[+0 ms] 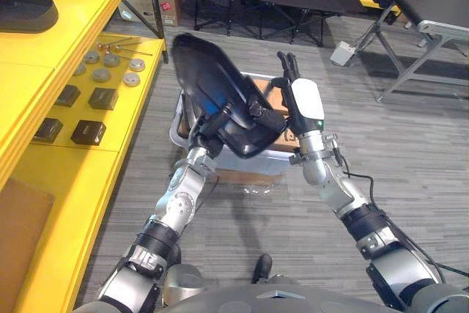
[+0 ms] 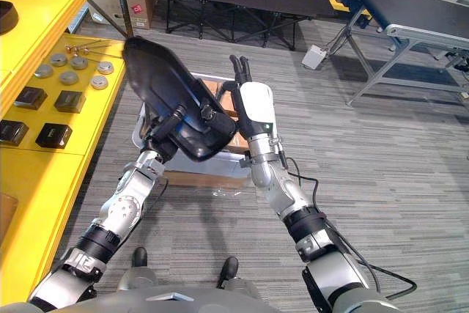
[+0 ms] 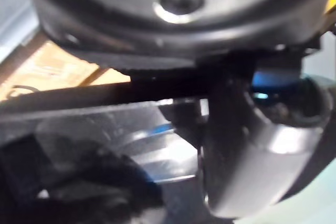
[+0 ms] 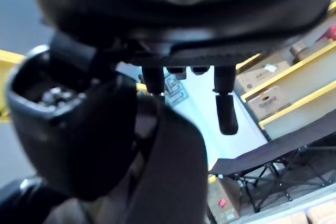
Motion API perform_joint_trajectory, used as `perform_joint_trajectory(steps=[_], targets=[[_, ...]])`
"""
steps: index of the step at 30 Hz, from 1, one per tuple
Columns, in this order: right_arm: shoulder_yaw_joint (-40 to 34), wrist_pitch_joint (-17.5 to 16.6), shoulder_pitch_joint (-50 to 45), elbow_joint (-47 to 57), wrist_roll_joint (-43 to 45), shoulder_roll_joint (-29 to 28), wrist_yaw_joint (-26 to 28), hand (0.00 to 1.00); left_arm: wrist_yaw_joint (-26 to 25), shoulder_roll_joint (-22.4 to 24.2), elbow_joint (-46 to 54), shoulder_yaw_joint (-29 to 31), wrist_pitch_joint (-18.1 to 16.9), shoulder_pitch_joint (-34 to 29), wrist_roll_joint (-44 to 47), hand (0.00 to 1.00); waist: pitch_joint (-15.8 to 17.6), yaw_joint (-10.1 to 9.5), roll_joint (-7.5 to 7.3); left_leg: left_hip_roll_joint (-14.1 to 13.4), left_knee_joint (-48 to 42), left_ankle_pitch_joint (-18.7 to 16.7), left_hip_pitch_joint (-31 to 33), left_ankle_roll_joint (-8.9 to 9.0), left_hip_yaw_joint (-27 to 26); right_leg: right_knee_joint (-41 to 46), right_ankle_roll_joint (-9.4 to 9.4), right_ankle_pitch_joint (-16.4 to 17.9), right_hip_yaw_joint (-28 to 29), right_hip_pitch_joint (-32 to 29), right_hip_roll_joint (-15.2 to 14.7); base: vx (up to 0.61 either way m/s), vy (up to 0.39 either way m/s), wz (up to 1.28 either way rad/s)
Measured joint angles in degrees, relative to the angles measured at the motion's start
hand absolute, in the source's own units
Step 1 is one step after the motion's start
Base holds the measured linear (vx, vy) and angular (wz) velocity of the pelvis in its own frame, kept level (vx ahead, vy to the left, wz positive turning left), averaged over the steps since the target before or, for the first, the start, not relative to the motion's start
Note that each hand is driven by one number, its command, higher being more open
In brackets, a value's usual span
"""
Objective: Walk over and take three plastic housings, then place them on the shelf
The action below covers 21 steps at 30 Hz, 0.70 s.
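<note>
Black plastic housing [image 1: 209, 78] | glossy, curved shell | tilted, left hand [image 1: 210, 130] gripping

Box label [image 1: 167, 6] — seemingly illegible.

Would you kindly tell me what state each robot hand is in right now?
Left robot hand: closed on the black plastic housing.
Right robot hand: partly open and opening, two fingers straight, another bent, at the housing's side.
</note>
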State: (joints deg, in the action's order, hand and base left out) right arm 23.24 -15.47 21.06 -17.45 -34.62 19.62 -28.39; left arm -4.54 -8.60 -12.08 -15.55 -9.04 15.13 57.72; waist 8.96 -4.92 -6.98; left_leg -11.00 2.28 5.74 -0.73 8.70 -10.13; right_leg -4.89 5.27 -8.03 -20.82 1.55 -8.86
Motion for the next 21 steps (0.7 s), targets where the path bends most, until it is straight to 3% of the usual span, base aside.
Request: perform_joint_trajectory(steps=[6, 12, 15, 19, 21], targets=[[-0.3, 0.0, -4.7, 7.8, 6.9, -2.3, 1.9, 1.00, -5.8, 1.9, 8.5, 4.9, -1.8, -2.6, -16.1, 0.00, -2.4, 0.59, 1.26, 0.0, 0.4, -0.1, -0.8, 0.07, -0.6, 0.0, -0.54, 0.5, -0.3, 0.0, 0.0, 0.01, 0.001, -0.03], [-7.0, -1.0, -8.3, 21.9, 17.4, -3.0, 1.4, 1.00, -16.1, 0.2, 10.5, 11.5, -0.1, -5.0, -45.7, 0.00, -4.5, 2.10, 3.11, 0.0, 0.9, -0.1, -2.1, 0.15, -1.2, 0.0, -1.19, 1.1, -0.3, 0.6, 0.0, 0.00, 0.000, -0.04], [-11.4, -2.8, -10.7, 25.9, 23.6, -3.0, 1.4, 1.00, -16.0, -3.3, 13.5, 12.1, 2.9, -7.6, -57.7, 0.00, -4.6, 2.22, 3.25, -0.1, 0.9, -0.3, -2.5, 0.26, -2.0, 0.0, -1.23, 1.1, -0.3, 0.6, 0.0, 0.01, 0.002, -0.10], [-13.8, -4.7, -18.5, 30.9, 28.2, -3.0, 2.8, 1.00, -14.3, -4.7, 18.9, 11.8, 4.4, -11.9, -64.6, 0.00, -5.1, 2.60, 4.06, -0.1, 0.9, -0.7, -2.8, 0.29, -2.5, 0.0, -1.31, 1.1, -0.2, 0.5, 0.0, 0.03, 0.005, -0.07], [-13.8, -4.7, -23.7, 31.9, 29.8, -3.6, 5.0, 1.00, -14.1, -4.6, 19.9, 11.9, 4.5, -14.3, -65.5, 0.00, -5.7, 3.72, 5.12, -0.1, 0.9, -1.1, -2.9, 0.36, -2.9, 0.0, -0.96, 0.9, 0.1, 0.3, 0.0, 0.04, 0.005, -0.10]])
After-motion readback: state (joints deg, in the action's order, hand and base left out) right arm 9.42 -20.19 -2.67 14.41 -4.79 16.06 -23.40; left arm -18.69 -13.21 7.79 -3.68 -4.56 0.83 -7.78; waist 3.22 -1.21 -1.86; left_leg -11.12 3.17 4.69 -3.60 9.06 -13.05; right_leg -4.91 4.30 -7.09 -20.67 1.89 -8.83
